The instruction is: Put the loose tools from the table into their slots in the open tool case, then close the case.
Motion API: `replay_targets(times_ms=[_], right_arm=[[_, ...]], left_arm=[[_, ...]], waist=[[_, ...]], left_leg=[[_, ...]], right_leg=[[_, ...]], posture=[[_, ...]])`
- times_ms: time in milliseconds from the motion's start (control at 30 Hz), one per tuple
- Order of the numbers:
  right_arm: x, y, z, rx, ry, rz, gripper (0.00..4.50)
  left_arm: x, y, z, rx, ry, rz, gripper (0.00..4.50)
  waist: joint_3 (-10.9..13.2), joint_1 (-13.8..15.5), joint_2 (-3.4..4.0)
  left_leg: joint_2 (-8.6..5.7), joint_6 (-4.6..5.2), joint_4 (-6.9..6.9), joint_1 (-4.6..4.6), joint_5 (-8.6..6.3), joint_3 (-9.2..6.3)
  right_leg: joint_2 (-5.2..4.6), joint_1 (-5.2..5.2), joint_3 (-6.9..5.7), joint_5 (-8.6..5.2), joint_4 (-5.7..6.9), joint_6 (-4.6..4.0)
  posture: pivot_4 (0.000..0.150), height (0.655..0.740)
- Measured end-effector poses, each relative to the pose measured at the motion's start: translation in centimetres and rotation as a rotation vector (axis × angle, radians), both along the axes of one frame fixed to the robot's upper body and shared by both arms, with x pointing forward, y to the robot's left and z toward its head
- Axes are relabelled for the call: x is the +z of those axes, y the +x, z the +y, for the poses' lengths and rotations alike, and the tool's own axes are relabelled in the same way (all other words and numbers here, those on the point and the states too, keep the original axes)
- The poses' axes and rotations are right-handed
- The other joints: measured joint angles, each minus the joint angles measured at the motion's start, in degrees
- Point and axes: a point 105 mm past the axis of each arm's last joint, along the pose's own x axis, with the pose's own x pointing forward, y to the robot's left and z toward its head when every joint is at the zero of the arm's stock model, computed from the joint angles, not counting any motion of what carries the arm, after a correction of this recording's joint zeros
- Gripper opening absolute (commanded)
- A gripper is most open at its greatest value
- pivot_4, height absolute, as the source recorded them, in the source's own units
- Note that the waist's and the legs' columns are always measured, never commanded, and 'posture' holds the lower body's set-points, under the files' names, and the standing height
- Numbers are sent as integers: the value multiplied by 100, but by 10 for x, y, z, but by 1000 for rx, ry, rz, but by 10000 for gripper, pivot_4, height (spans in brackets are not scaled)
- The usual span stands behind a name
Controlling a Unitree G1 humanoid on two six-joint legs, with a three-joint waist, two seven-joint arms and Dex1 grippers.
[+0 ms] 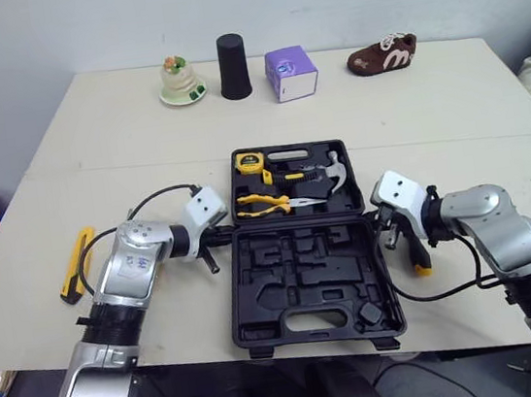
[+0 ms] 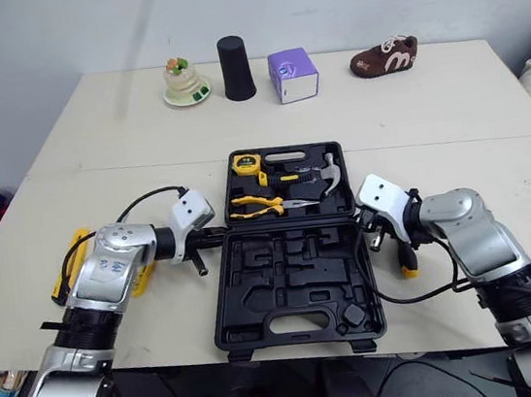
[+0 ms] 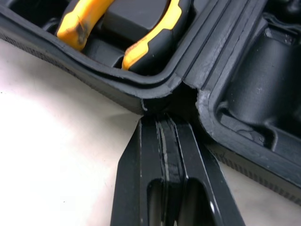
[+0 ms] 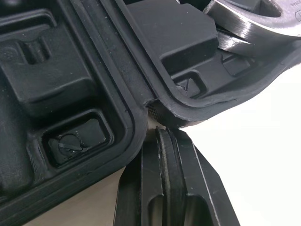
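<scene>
So the pale surface (image 1: 427,89) is the biggest thing here, and the black tool case (image 1: 311,281) lies wide open in the middle of it, toward the near edge. The near half is all bare moulded slots. The far half has tools sitting in it.

My left claw (image 3: 164,117) is at the left side of the case, right at the notch where the two halves hinge. Its fingers (image 3: 146,155) are pressed flat together with nothing between them, and the tips are up against the case rim. My right claw (image 4: 167,134) is doing the mirror thing at the hinge corner on the right side: fingers squeezed together, nothing pinched, tips touching the rim.

Along the far edge of the surface, well apart from the case, there's a row of stuff: a brown shoe (image 1: 382,56) on the right, then a purple box (image 1: 290,73), a black cup (image 1: 233,67) standing mouth-down, and a little plate (image 1: 180,80) with some decoration on it.

In the far half of the case, the hammer (image 1: 326,176) is on the right, the yellow-handled pliers (image 1: 264,203) are on the left, and the yellow tape measure (image 1: 246,163) is in the far left corner.

Out on the surface, a yellow and black utility knife (image 1: 76,266) lies left of my left arm. A black-handled tool (image 1: 418,257) with a yellow end lies just right of the case, beside my right claw and partly hidden by it, so I can't tell what it is.
</scene>
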Motion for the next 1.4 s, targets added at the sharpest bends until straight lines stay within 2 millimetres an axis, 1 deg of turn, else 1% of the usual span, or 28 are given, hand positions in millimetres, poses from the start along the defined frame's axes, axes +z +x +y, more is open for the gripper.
replay_targets(times_ms=[133, 200, 300, 333, 367, 400, 433, 467, 500, 533, 567, 633, 700, 733, 767, 800, 833, 900, 967, 1000, 1033, 1100, 1167, 1233, 1267, 1333, 1400], right_arm=[[1, 0, -2, -2, -16, -13, 538], [8, -8, -5, 11, 8, -22, 538], [26, -18, -14, 3, 62, -37, 538], [31, -22, -21, -9, 69, -39, 538], [37, -27, -28, -24, 93, -36, 538], [42, -35, -35, -35, 126, -26, 143], [47, -42, -44, -53, 155, -15, 3174], [50, -47, -52, -68, 171, -6, 6449], [53, -54, -60, -84, 194, 5, 9000], [54, -60, -67, -99, 205, 17, 12901], [55, -70, -83, -135, 222, 42, 17779], [54, -85, -110, -215, 253, 82, 26595], [54, -94, -134, -294, 275, 94, 36397], [55, -97, -145, -332, 284, 92, 41963], [55, -101, -158, -370, 291, 87, 44229], [55, -103, -166, -399, 295, 86, 44229], [55, -107, -180, -437, 296, 79, 44229], [54, -115, -212, -545, 284, 61, 44229], [54, -121, -233, -611, 279, 42, 44229], [53, -123, -239, -626, 277, 36, 44229], [53, -122, -244, -639, 282, 21, 44229], [55, -123, -251, -657, 286, 0, 44229], [57, -120, -254, -654, 293, -23, 44229], [60, -115, -251, -633, 304, -35, 44229], [63, -113, -248, -618, 315, -41, 44229], [72, -104, -234, -558, 341, -49, 44229], [86, -97, -212, -465, 370, -61, 44229]], left_arm=[[0, 1, 3, 23, -18, -2, 0], [-1, -6, 14, 48, -66, 15, 0], [3, -24, 35, 74, -151, 37, 0], [7, -30, 42, 85, -185, 40, 0], [16, -39, 50, 102, -246, 40, 0], [27, -49, 59, 122, -312, 34, 3085], [38, -59, 70, 145, -364, 23, 6376], [43, -67, 79, 170, -387, 17, 8683], [48, -80, 91, 204, -408, 12, 13150], [49, -88, 99, 228, -414, 10, 16477], [44, -105, 116, 297, -418, 29, 21180], [35, -131, 144, 426, -426, 60, 29491], [33, -149, 170, 552, -413, 52, 38120], [33, -157, 184, 618, -391, 33, 43429], [31, -166, 200, 691, -358, 18, 44755], [30, -171, 210, 739, -337, 9, 44755], [27, -177, 228, 820, -296, -7, 44755], [21, -190, 272, 1019, -229, -36, 44755], [18, -199, 299, 1152, -196, -59, 44755], [17, -200, 305, 1183, -186, -62, 44755], [15, -202, 309, 1206, -183, -61, 44755], [15, -201, 308, 1201, -179, -63, 44755], [18, -196, 299, 1161, -182, -74, 44755], [22, -187, 286, 1110, -191, -84, 44755], [25, -182, 281, 1089, -198, -90, 44755], [30, -169, 265, 1042, -208, -92, 44755], [37, -153, 244, 985, -214, -91, 44755]], waist=[[0, 1, 0], [0, -9, 0], [0, -11, 0], [1, 8, -1], [2, 32, -3], [2, 39, -3], [2, 44, -4], [2, 46, -4], [2, 48, -4], [2, 47, -4], [2, 45, -4], [2, 32, -15], [1, 31, -27], [2, 28, -31], [2, 24, -31], [3, 24, -30], [3, 26, -30], [4, 27, -31], [2, 20, -32], [2, 11, -32], [2, -4, -32], [1, -32, -31], [-2, -46, -35], [-5, -53, -30], [-6, -64, -26], [-4, -85, -14], [-3, -91, -8]], left_leg=[[-2, 4, 1, 0, 1, 3], [1, 1, -9, -1, -1, 5], [11, -5, -14, -9, -4, 6], [12, -5, -14, -13, -5, 5], [13, -2, -11, -17, -7, 2], [12, 1, -11, -18, -9, 2], [12, 4, -11, -14, -13, 0], [10, 14, -10, -13, -19, 0], [8, 23, -10, -12, -25, 0], [8, 29, -13, -7, -32, -1], [6, 31, -11, -1, -36, -2], [6, 46, -10, 4, -47, -2], [4, 52, -9, 4, -49, -7], [1, 57, -9, 6, -48, -8], [-1, 57, -14, 6, -43, -8], [-2, 51, -18, 5, -42, -10], [-4, 47, -21, 6, -41, -12], [-9, 50, -19, 5, -38, -15], [-10, 53, -21, 2, -40, -23], [-8, 55, -25, -2, -40, -23], [-4, 57, -34, -2, -42, -20], [-6, 60, -57, -16, -44, -12], [-15, 61, -98, -10, -44, -1], [-17, 54, -119, -7, -45, 5], [-15, 50, -122, -7, -47, 6], [-4, 59, -124, -7, -40, 4], [2, 52, -125, -6, -34, 2]], right_leg=[[-1, 0, 9, 4, 1, 4], [2, -4, 14, 3, -2, 3], [5, -12, 14, 0, -4, -1], [5, -13, 12, 0, -9, -1], [4, -13, 9, 0, -12, -1], [2, -12, 9, -1, -16, -1], [0, -5, 9, -1, -19, 0], [-1, -3, 9, -1, -23, 1], [-3, 0, 9, -1, -27, 1], [-6, 6, 10, -2, -33, 2], [-7, 15, 9, -4, -39, 5], [-7, 21, 8, -3, -48, 5], [-7, 23, 8, -3, -52, 4], [-9, 25, 8, -7, -60, -3], [-9, 27, 9, -37, -77, -76], [-9, 29, 10, -33, -91, -95], [-9, 33, 10, -18, -108, -102], [-12, 30, 12, -3, -128, -106], [-12, 35, 12, 16, -157, -109], [-12, 34, 12, 23, -171, -107], [-10, 19, 12, 37, -198, -107], [-17, 33, 16, 42, -211, -105], [-29, 27, 19, 43, -215, -104], [-26, 16, 21, 51, -206, -87], [-21, 12, 21, 86, -199, -18], [-4, 10, 21, 79, -198, -15], [7, 9, 21, 77, -193, -12]], posture=[[1500, 7383], [1500, 7383], [1500, 7383], [1500, 7383], [1500, 7383], [1500, 7383], [1500, 7383], [1500, 7383], [1500, 7383], [1500, 7383], [1500, 7383], [1500, 7383], [1500, 7383], [1500, 7383], [1500, 7383], [1500, 7383], [1500, 7383], [1500, 7383], [1500, 7383], [1500, 7383], [1500, 7383], [1500, 7383], [1500, 7383], [1500, 7383], [1500, 7383], [1500, 7383], [1500, 7383]])
